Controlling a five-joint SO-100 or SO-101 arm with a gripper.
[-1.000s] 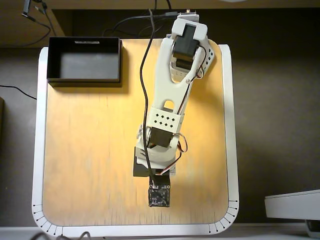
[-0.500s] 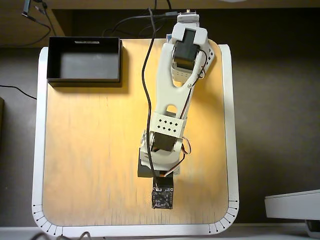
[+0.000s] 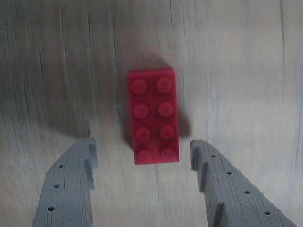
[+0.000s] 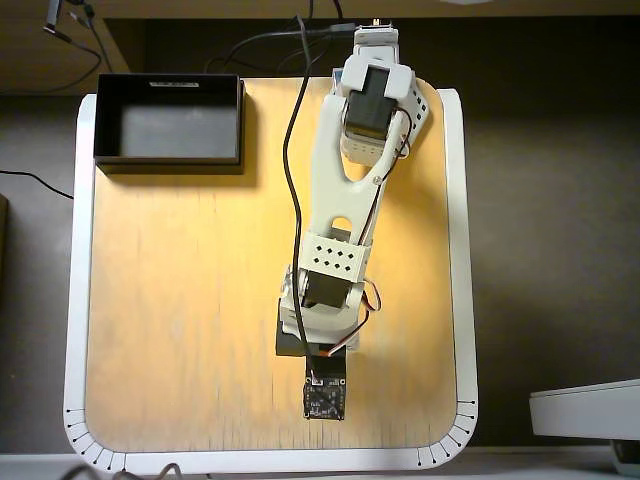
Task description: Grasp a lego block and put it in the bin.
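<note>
In the wrist view, one lego block [image 3: 153, 116] lies flat on the pale wood bench [image 3: 246, 75], studs up, eight of them in two rows of four. Its long axis runs up and down the picture, in line with the reach of the hand [image 3: 144, 153], whose two grey fingers [image 3: 71, 184] rise from the bottom edge, one to each side. The fingers stand spread apart and hold nothing; the block's near end sits just between their tips, touching neither, and the rest of it lies ahead of them. Because the long sides face the fingers, closing would probably pinch the block across its narrow width, once the hand goes a little further forward and down. No bin shows here.

In the overhead view, the single arm [image 4: 345, 220] stretches from the far edge of the bench toward the near edge, and its hand and the block are hidden under the wrist. One black bin [image 4: 100, 125] sits at the bench's upper-left corner, empty, well apart from the hand.
</note>
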